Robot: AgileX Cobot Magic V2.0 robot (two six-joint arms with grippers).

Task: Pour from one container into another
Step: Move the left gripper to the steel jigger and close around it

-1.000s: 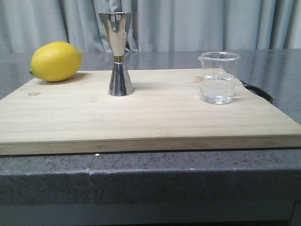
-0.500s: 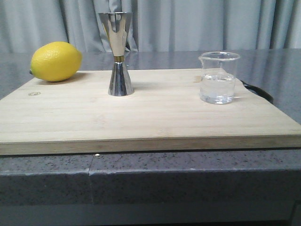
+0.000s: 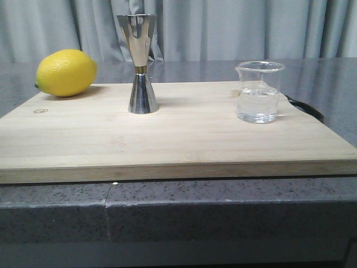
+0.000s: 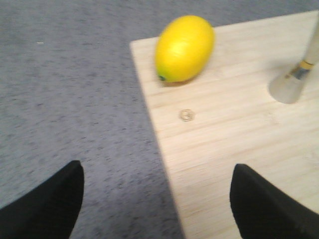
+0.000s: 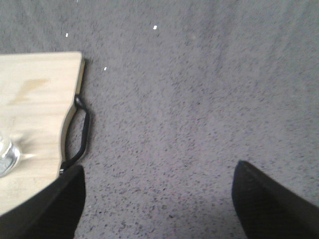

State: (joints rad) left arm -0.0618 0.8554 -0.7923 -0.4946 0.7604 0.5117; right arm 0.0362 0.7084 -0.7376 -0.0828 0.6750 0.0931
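- i see my left gripper (image 4: 157, 199) spread wide, holding nothing, above the pale wooden board's (image 4: 234, 149) edge.
- right gripper (image 5: 158, 199) equally wide over grey counter (image 5: 199, 99).
- small clear glass beaker (image 3: 257, 92) and tall steel hourglass jigger (image 3: 140, 64) stand well apart on the board.

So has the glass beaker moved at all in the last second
No. In the front view the beaker stands at the same spot on the cutting board, just as close to the board's black handle as it was a second ago.

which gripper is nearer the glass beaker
Right. The right gripper hovers over the counter just past the board's handle end, where the glass beaker stands; the left gripper is over the board's lemon end.
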